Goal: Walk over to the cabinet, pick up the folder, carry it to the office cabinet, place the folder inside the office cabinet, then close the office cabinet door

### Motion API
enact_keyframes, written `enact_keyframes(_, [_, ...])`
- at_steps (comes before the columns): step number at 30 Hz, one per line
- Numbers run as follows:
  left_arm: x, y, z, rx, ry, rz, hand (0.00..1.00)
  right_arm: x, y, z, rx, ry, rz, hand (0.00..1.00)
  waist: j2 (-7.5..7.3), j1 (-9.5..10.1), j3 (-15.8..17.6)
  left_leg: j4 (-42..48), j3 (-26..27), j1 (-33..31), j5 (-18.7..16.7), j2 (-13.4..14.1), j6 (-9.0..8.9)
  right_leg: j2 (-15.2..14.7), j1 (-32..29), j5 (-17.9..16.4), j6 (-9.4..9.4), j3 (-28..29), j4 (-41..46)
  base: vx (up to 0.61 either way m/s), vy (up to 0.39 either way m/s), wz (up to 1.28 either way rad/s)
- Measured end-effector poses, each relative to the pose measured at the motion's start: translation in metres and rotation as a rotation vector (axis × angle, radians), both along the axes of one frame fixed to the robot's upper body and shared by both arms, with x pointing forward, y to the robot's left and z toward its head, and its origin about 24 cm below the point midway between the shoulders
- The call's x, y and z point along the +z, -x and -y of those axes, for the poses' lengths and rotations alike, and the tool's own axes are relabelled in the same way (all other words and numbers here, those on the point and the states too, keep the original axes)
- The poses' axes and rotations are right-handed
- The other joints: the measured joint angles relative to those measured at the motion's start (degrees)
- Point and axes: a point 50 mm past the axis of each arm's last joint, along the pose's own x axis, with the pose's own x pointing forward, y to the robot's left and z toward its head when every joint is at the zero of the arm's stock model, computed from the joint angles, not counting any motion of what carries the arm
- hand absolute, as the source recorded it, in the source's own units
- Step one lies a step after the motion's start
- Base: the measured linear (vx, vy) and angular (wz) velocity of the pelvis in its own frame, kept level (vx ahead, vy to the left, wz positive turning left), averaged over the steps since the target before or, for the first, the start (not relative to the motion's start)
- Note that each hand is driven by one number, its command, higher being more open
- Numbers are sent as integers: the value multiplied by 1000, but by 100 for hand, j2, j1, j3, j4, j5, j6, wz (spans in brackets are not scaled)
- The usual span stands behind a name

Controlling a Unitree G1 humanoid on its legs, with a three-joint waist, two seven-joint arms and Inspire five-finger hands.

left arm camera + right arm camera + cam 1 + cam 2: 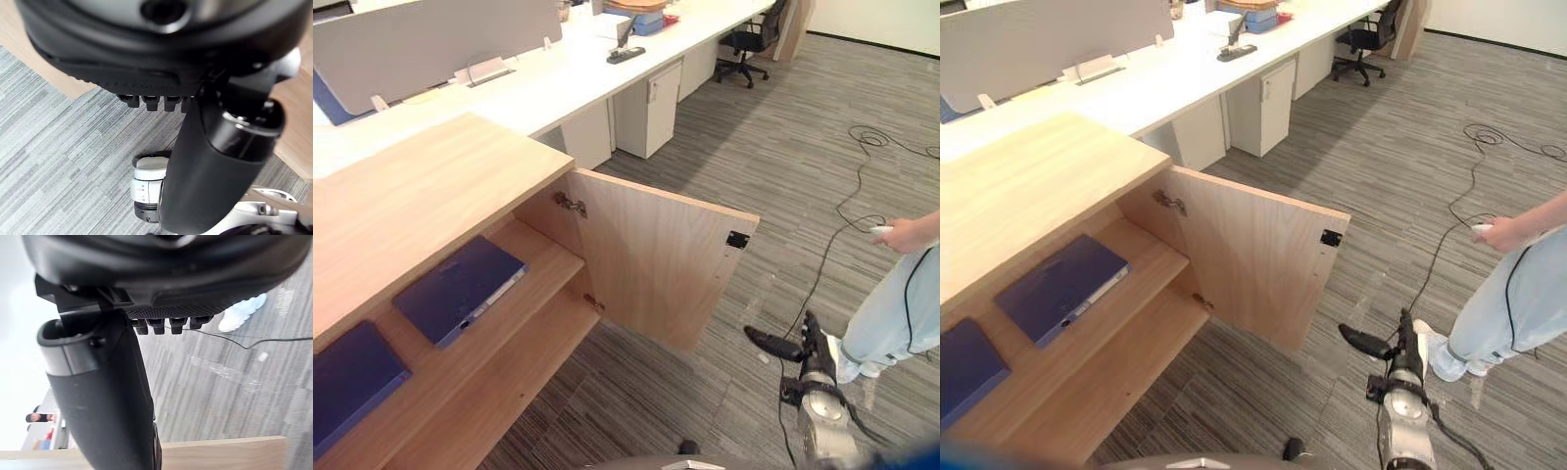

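Note:
The wooden cabinet [421, 196] stands at the left with its door [656, 259] swung wide open. On its upper shelf [543, 264] lies a dark blue folder [460, 287], flat and angled. A second blue folder [347, 382] rests further left on the same shelf. My right hand [808, 343] hangs low over the carpet, right of the door's free edge, fingers relaxed and holding nothing; its thumb [102, 396] sticks out. My left hand [210, 161] is down by the cabinet's wood, also holding nothing.
A person [901, 294] in light trousers stands at the right, holding a small white object [881, 229]. A long white desk [607, 78] with drawer units [646, 108] runs behind the cabinet. A black office chair [749, 39] is at the far end. Grey carpet [754, 157] lies between.

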Motion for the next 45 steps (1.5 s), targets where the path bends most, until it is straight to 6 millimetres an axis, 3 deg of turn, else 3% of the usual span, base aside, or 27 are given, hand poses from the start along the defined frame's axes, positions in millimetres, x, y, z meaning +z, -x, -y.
enact_keyframes(8, [0,-1,3,7,14,11,100,41,-60,4,-4,-8,173,100,23,126,-35,-106,-190,-62,144,-103,82,-26,194,332,3,-150,-492,-50,34,10])
enact_keyframes(13, [0,-1,4,25,19,17,100,43,-77,-2,36,-26,153,100,20,205,-35,-210,-323,-52,242,-121,87,-22,306,420,3,-279,-663,-38,14,14])
enact_keyframes(16, [-1,-2,6,26,23,20,100,44,-90,-16,102,-61,150,100,20,240,-34,-246,-323,-60,270,-135,101,-21,306,468,-2,-277,-717,0,0,0])
enact_keyframes(21, [-1,-2,7,32,27,23,100,43,-102,-38,212,-96,134,100,15,275,-31,-251,-324,-59,272,-144,102,-24,313,485,-5,-276,-732,-1,6,0])
enact_keyframes(27, [-1,-2,7,33,27,21,100,44,-109,-44,236,-118,128,100,1,253,-17,-255,-296,-47,271,-145,101,11,375,580,-18,-249,-896,-4,6,-2])
enact_keyframes(34, [-1,2,3,68,13,11,100,42,-110,-64,339,-97,110,100,-31,106,12,-238,-249,-37,262,-96,78,86,406,614,-26,-189,-1001,-20,9,-6])
enact_keyframes(37, [0,2,-1,67,4,6,100,40,-100,-72,464,-9,87,100,-41,53,69,-205,-149,48,201,-7,-10,184,476,607,-41,-85,-1044,-16,-5,-17])
enact_keyframes(41, [0,7,-8,70,-17,-21,100,36,-71,-93,841,175,27,100,-48,-189,73,-58,50,81,111,208,-126,374,464,556,-145,73,-1044,20,-32,-26])
enact_keyframes(45, [0,1,-16,1,-24,-37,100,18,-38,-119,1298,236,-157,100,-46,-234,66,-49,77,120,113,396,-142,576,465,489,-252,112,-1046,1,-64,-13])
